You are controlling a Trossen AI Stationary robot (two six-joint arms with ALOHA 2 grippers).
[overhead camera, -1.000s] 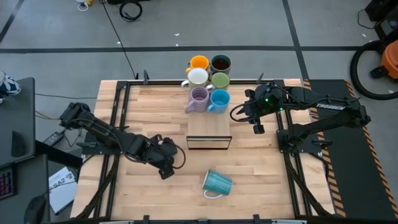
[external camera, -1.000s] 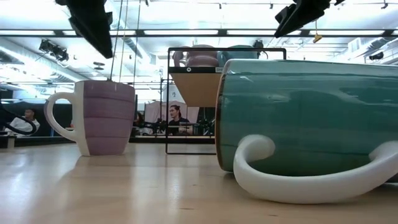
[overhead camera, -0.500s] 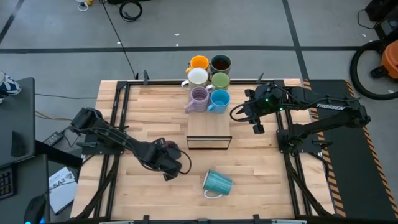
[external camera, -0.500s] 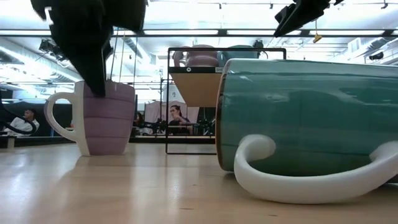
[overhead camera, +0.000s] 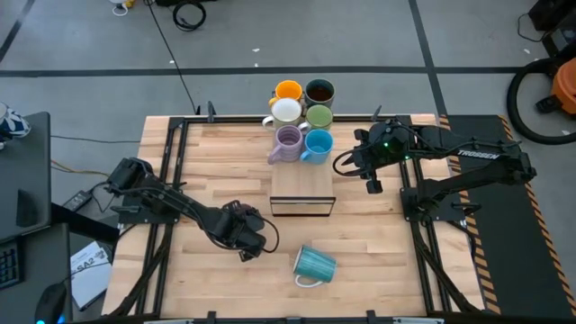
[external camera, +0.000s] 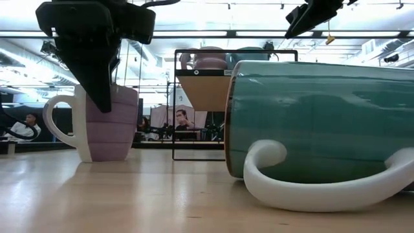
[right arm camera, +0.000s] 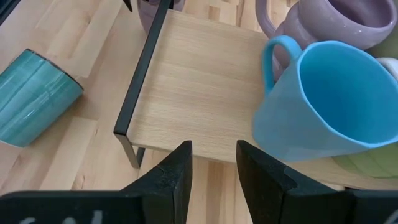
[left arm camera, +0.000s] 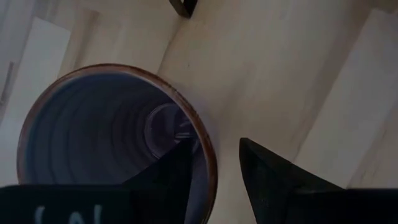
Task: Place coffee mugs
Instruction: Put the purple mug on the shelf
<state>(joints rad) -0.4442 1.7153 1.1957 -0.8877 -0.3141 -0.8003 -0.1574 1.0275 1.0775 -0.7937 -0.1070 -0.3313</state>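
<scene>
A lilac mug (external camera: 107, 123) stands upright on the table at the near left; its open mouth (left arm camera: 106, 143) fills the left half of the left wrist view. My left gripper (left arm camera: 213, 146) is open and hangs over its rim, one finger inside and one outside the wall; it also shows in the high view (overhead camera: 249, 243). A ribbed teal mug (overhead camera: 313, 265) lies on its side near the front edge. Several more mugs (overhead camera: 302, 115) cluster at the far middle. My right gripper (right arm camera: 214, 165) is open, raised above the table's right part, holding nothing. My left gripper comes at the lilac mug from above, pointing steeply down. Its fingers straddle the wall at the rim (left arm camera: 208, 163). Bare table shows between the outer finger (left arm camera: 267, 177) and the rim. Whether the inner finger (left arm camera: 168, 180) touches the wall I cannot tell.
A low wooden stand (overhead camera: 302, 191) with a black metal frame sits at the table's middle. A bright blue mug (right arm camera: 323, 106) and another lilac mug (right arm camera: 336, 22) stand at its far end. Bare wood lies between the stand and the left gripper.
My left gripper has come down over the lilac mug, until its fingers stand on either side of the rim. The mug has stayed upright on the table.
</scene>
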